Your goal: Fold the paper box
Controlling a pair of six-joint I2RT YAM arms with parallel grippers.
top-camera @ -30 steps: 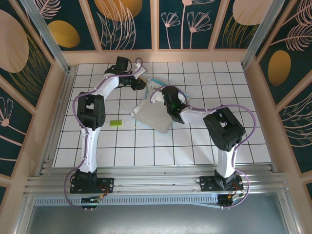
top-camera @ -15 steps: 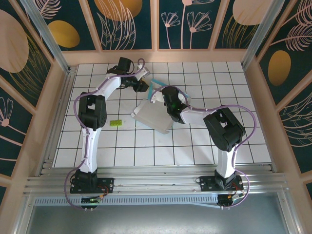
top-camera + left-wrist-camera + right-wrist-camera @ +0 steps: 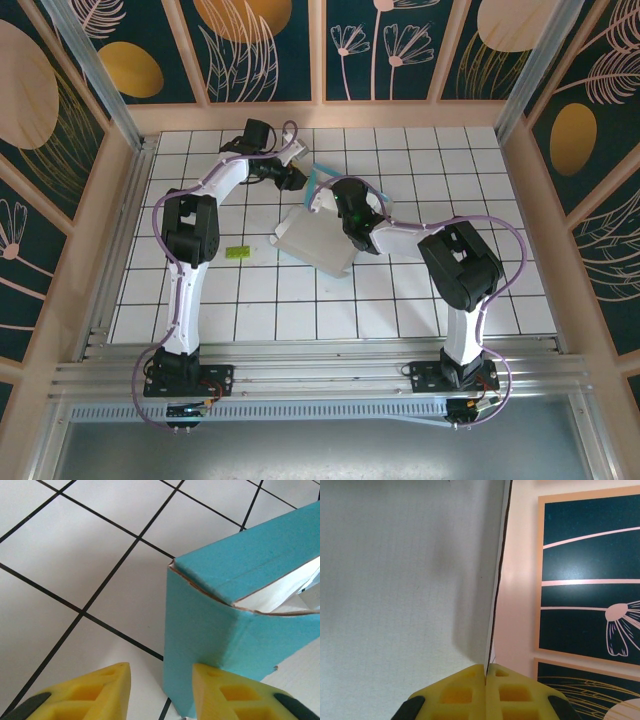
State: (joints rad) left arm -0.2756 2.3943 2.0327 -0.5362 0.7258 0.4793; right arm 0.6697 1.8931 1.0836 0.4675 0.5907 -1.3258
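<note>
Box (image 3: 312,238) mid table (image 3: 420,299), toward far side, half-formed, tilted. Right gripper (image 3: 485,672) pinched tight on white panel edge. Left gripper (image 3: 161,687) spread, teal corner wall just beside one finger (image 3: 222,692), not gripped. Risks: thin card slipping from pinch; wall buckling off-crease if left closes crooked.

The paper box (image 3: 210,630) is teal and white; the table (image 3: 75,555), white with black gridlines.

Gridded white table (image 3: 480,200) — paper box (image 3: 310,242), green block (image 3: 236,252)
</note>
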